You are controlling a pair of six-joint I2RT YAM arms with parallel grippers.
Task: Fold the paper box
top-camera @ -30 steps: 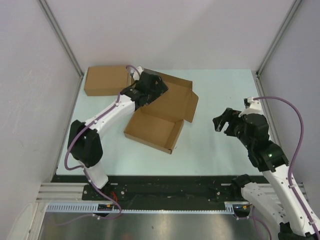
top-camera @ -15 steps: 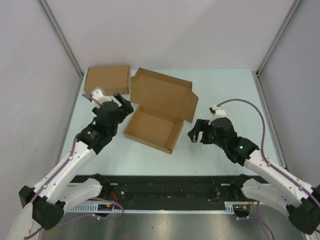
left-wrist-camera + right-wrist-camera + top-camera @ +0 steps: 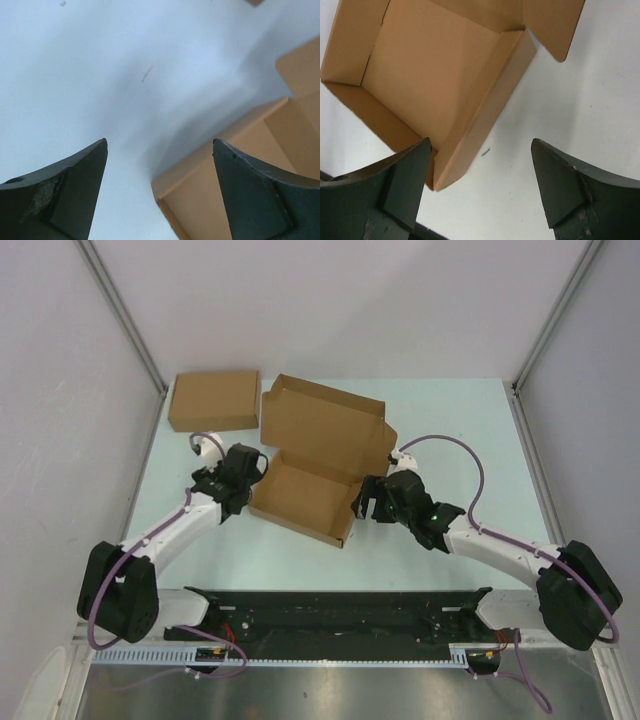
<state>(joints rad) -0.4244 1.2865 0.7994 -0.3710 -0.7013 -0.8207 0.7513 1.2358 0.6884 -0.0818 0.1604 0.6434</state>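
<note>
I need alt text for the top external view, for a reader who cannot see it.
A half-folded brown paper box, its lid open, lies between two open grippers: the left gripper at its left corner, the right gripper beside its right wall. A closed flat box lies at the far left.

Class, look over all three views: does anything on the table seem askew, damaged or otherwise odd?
Only the paper box stands out: it lies turned at an angle to the edges of the table, lid open, while the closed box at the far left lies nearly square. No tears or spills show.
</note>
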